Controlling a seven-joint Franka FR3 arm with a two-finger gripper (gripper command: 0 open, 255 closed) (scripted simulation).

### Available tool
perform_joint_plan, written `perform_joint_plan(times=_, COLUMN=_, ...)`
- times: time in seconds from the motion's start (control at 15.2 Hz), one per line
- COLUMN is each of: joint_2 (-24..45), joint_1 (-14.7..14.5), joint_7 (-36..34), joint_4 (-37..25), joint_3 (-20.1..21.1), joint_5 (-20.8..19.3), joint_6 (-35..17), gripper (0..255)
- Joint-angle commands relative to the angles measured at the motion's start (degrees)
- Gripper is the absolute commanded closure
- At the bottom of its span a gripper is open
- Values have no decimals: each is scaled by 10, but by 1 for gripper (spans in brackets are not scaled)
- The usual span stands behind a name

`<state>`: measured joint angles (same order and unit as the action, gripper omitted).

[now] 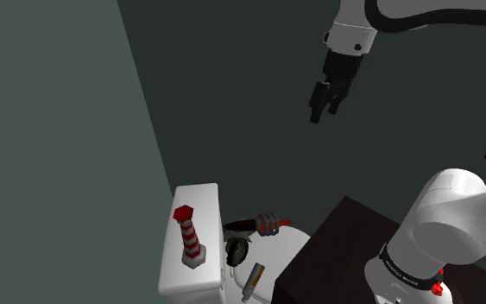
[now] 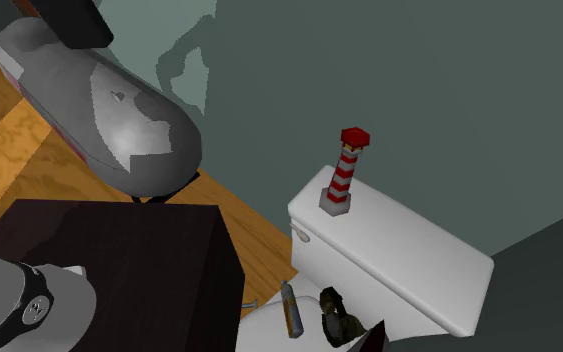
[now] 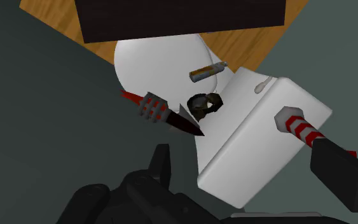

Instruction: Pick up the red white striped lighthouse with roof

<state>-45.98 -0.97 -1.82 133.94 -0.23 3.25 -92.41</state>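
Observation:
The lighthouse has red and white stripes, a red roof and a grey base. It stands upright on the lid of a white toilet tank, near the end with the flush lever. My gripper hangs high in the air, well above and toward the shoulder view's right of it. In the wrist view the two fingers stand apart, open and holding nothing, and the lighthouse lies far below, close beside one fingertip.
On the white toilet lid lie a red and black spiked object, a dark round object and a bronze cylinder. The dark stand is beside the toilet. Grey walls close in behind the tank. Wooden floor shows below.

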Motion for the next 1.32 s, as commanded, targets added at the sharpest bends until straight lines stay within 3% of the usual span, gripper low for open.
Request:
perform_joint_plan(times=0.0, joint_2=0, joint_1=0, joint_7=0, joint_4=0, joint_3=0, joint_5=0, joint_6=0, gripper=0)
perform_joint_plan(times=0.66, joint_2=74, joint_1=-40, joint_7=-27, joint_4=100, joint_3=52, joint_5=67, joint_6=-215, gripper=0)
perform_joint_plan(times=1.25, joint_2=215, joint_1=-80, joint_7=-39, joint_4=116, joint_3=102, joint_5=123, joint_6=-415, gripper=0)
